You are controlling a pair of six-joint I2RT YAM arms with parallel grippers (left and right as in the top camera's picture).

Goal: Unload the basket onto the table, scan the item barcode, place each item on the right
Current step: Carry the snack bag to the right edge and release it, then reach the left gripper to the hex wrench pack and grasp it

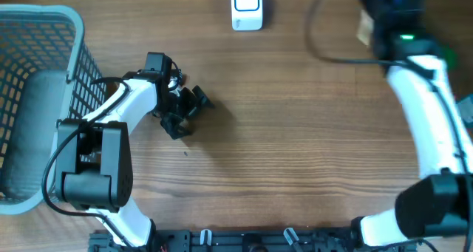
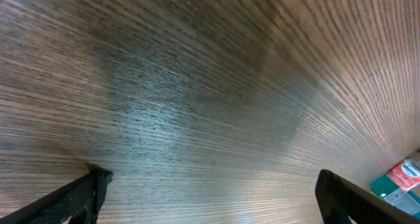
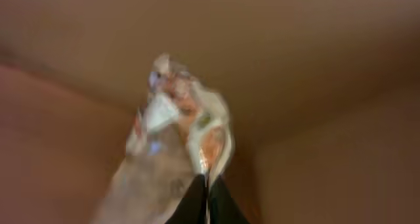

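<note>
Over in the far right corner of the table, the right gripper is pinching a crinkly, shiny packet by its lower edge, jaws clamped tight on it. The wrist view is coming out way too blurry to spot any barcode, so I'm not guessing which way it's facing.

Progress-wise I'm calling this near the end: the item is being held up off the table, and it's sitting well apart from the white scanner-looking unit at the top middle edge. What's left, I'm thinking, is just dropping it somewhere.

The left gripper is hanging wide open over bare wood near the basket, grasping nothing.

Counting: two arms, one basket, one white scanner, one packet in the claw. Some red and green packaging is peeking into the left wrist view's corner, too cropped to count properly
</note>
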